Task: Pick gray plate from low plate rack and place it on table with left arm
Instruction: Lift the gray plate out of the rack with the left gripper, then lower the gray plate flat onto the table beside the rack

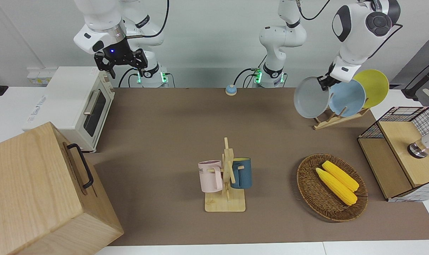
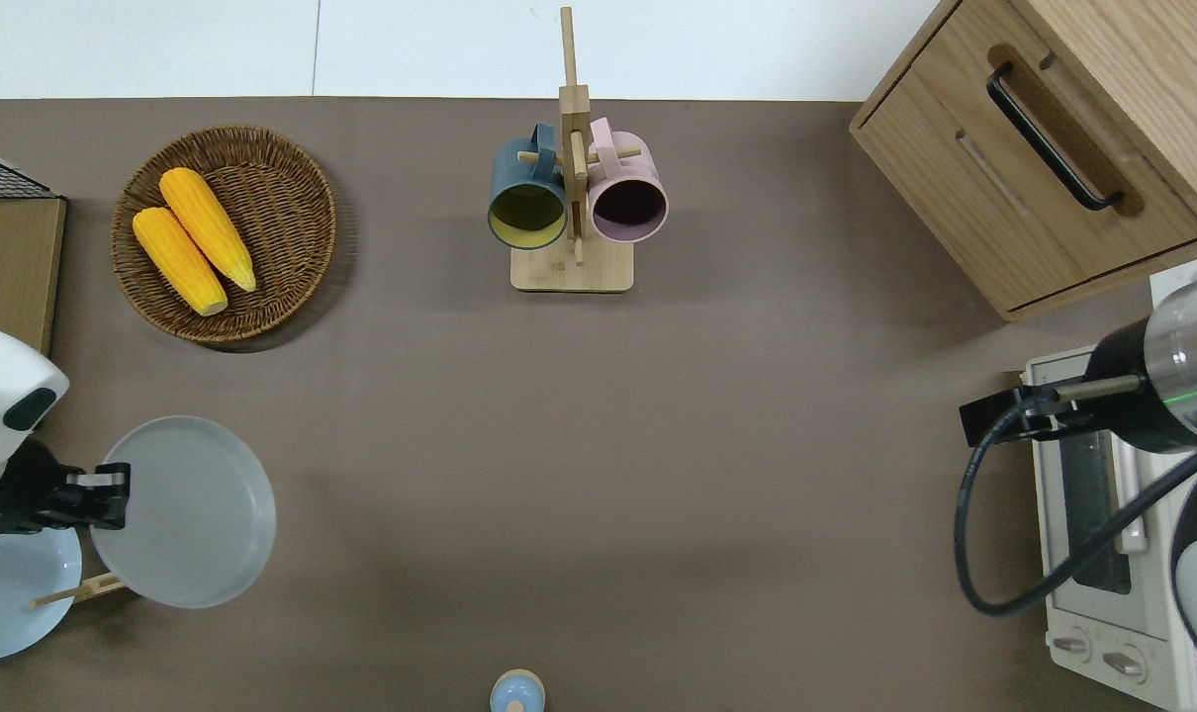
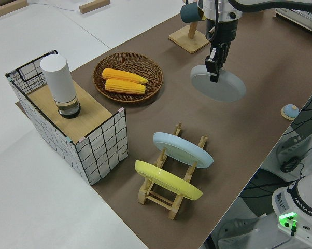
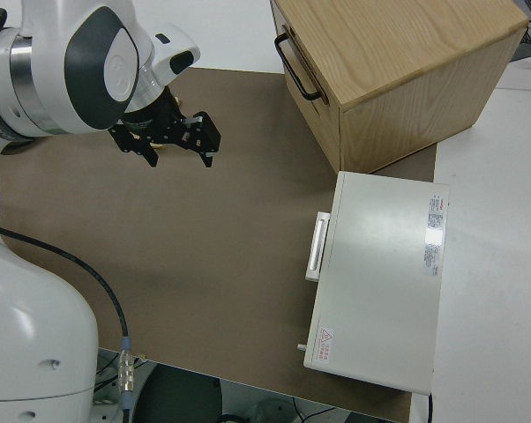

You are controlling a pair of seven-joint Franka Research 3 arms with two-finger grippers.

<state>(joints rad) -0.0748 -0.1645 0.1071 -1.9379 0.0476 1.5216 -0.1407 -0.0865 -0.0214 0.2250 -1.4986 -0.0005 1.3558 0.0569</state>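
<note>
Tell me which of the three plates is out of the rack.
The gray plate: the left pincer holds it by its rim in the air over the table. The blue plate and yellow plate sit in the rack.

Left gripper [image 1: 324, 82] is up in the air, clamped on the rim of the gray plate [image 1: 310, 97], which hangs tilted and clear of the plate rack [image 1: 336, 118]. Blue plate [image 1: 347, 98] and yellow plate [image 1: 374, 86] stand in the rack. Right arm parked, gripper [image 1: 120, 62] fingers spread. On the table [image 1: 165, 124]: mug stand [image 1: 226, 184] with pink mug [image 1: 210, 176] and blue mug [image 1: 242, 173], basket [image 1: 331, 187] with two corn cobs [image 1: 338, 181].
</note>
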